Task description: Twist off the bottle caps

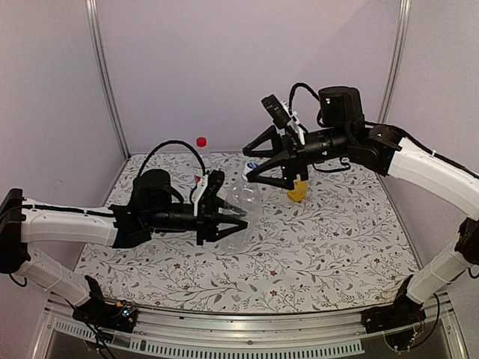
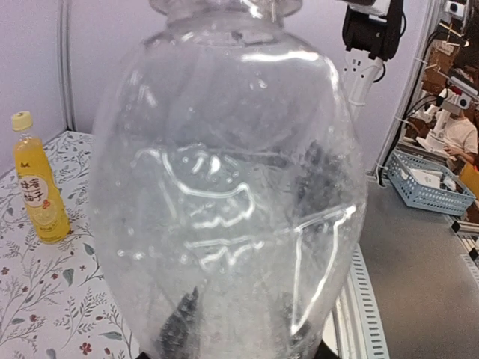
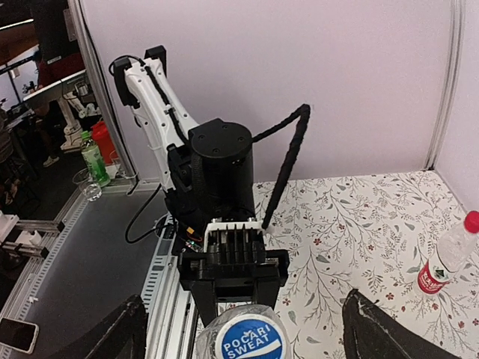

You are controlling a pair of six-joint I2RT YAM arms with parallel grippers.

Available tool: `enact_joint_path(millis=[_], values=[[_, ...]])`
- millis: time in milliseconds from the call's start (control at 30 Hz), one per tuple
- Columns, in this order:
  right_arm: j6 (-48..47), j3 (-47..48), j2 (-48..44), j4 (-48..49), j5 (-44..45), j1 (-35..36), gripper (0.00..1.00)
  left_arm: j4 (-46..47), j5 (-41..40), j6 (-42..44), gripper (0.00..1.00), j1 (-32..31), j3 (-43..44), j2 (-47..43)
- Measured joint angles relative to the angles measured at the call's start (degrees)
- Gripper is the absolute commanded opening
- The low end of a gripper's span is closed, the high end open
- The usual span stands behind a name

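ARMS SQUARE UP TO A CAP: The left gripper (image 1: 233,211) clamps the belly of a clear unlabelled plastic bottle (image 2: 224,187). The neck is angled toward the right gripper (image 1: 258,166), whose fingers (image 3: 121,335) are spread wide on either side of the bottle's small round blue plastic cap (image 3: 251,340) (printed POCARI SWEAT) without touching it. Dark finger shapes show through the clear bottle's wall in the left wrist view. The thin shell looks light and soft enough to buckle under a hard squeeze. The smooth plastic, beaded with droplets, may also turn in the grip when the cap is twisted. The body therefore wants a firm hold near its widest part, while the stiffer cap is best pinched squarely across its rim. No liquid level shows inside the clear bottle, which appears empty apart from the droplets. Beyond it, on the right gripper's side, stands a yellow-orange plastic drink bottle (image 2: 39,196), filled nearly to its yellow cap (image 2: 22,120). Farther back from the clear bottle stands a clear plastic bottle with a red-and-white label (image 3: 443,262), its red cap (image 3: 471,221) in place; what it holds cannot be told. Beneath the clear bottle lies a floral-patterned tablecloth (image 1: 337,247).
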Motion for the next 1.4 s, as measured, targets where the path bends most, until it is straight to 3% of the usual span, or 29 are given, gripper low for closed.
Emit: enact_joint_path(millis=[267, 500, 867, 1400], values=[[15.96, 0.00, -0.92, 5.92, 20.20, 0.72, 0.87, 0.28, -14.71, -1.90, 0.30, -0.11, -0.02, -1.11], [21.73, 2.40, 1.18, 7.10, 30.38, 3.17, 0.81, -0.15, -27.45, -2.51, 0.30, -1.46, 0.00, -1.14], [23.71, 5.97, 6.08, 5.20, 37.18, 5.27, 0.64, -1.33, -37.97, -2.36, 0.30, -4.00, 0.02, -1.11], [23.74, 5.99, 7.76, 4.07, 36.79, 5.79, 0.34, -2.19, -41.27, -1.81, 0.29, -4.44, 0.15, -1.11]])
